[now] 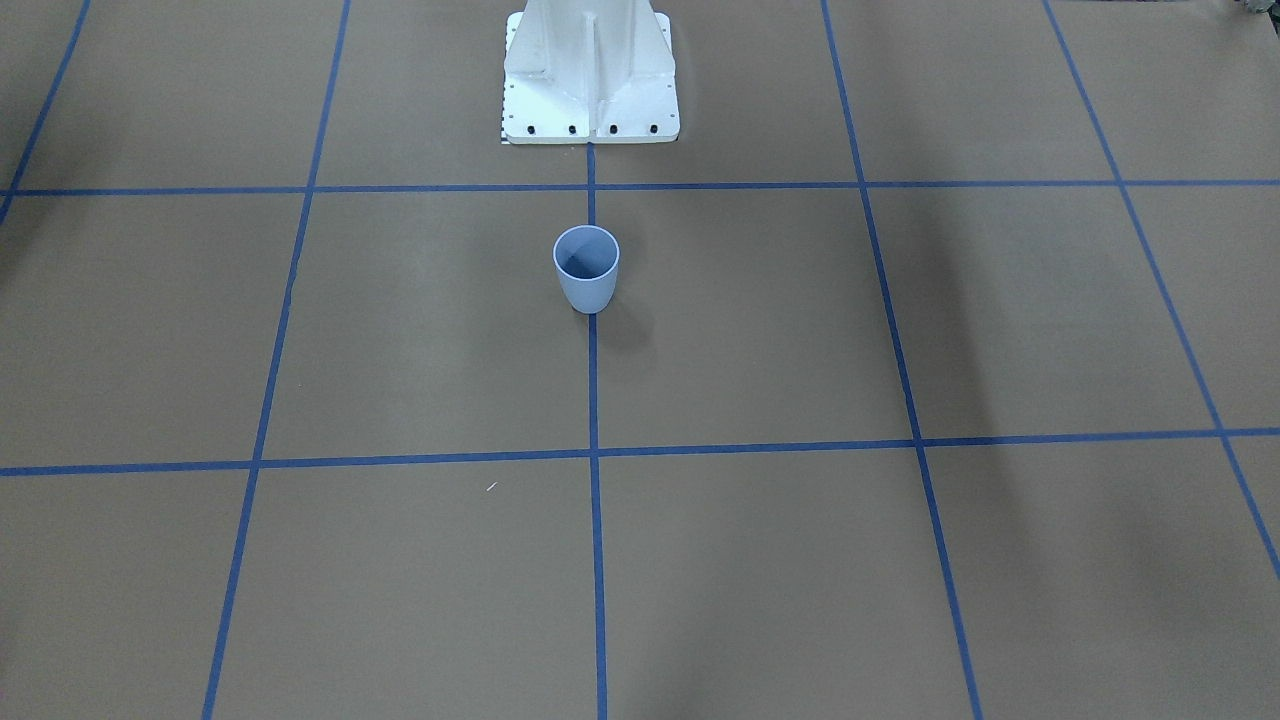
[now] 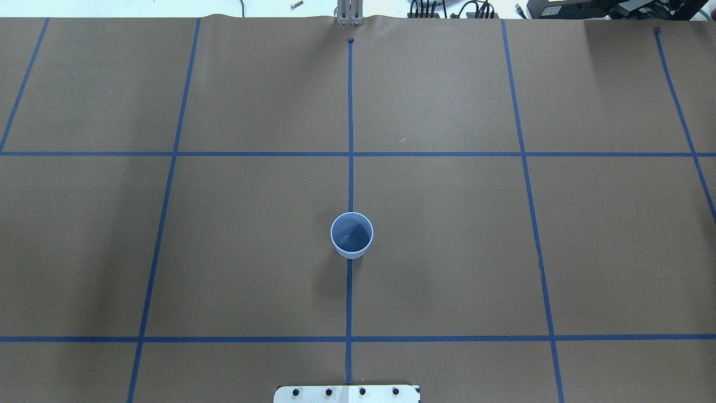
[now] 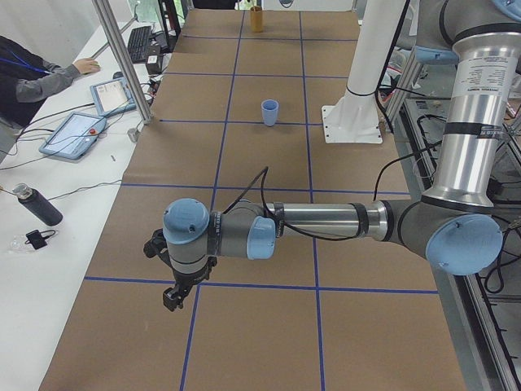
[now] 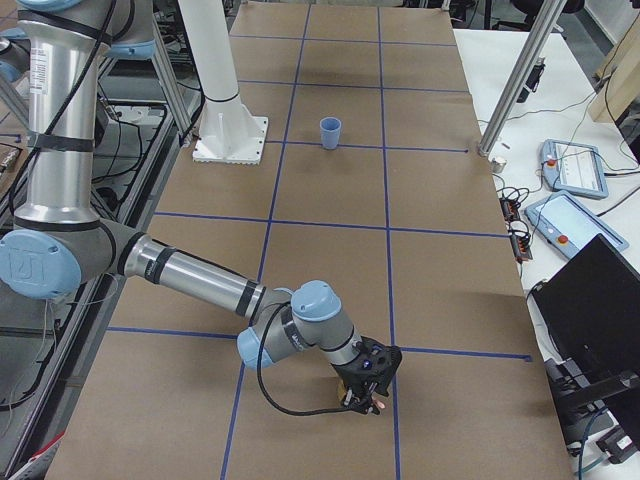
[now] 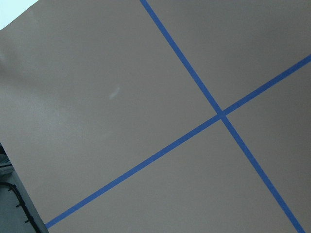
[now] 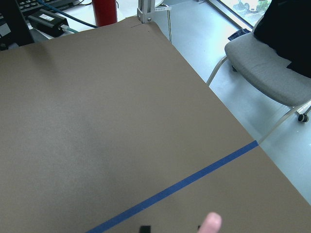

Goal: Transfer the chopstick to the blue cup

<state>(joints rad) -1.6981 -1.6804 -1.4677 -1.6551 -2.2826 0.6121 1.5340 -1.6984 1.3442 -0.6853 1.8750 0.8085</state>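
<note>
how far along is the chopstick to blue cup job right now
Done: nothing; the blue cup stands empty at mid-table. In hand: the right end effector is low at a tan holder off to the robot's right, and a pale tip shows in its wrist view, though a grip is unclear. To do: the pick-up, the carry and the drop into the cup. The left end effector hangs far off to the other side.

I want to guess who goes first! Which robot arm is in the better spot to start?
Right, probably. The right gripper is down at a tan thing; the left gripper hangs over plain brown paper. Both are far from the blue cup. No chopstick shows clearly.
</note>
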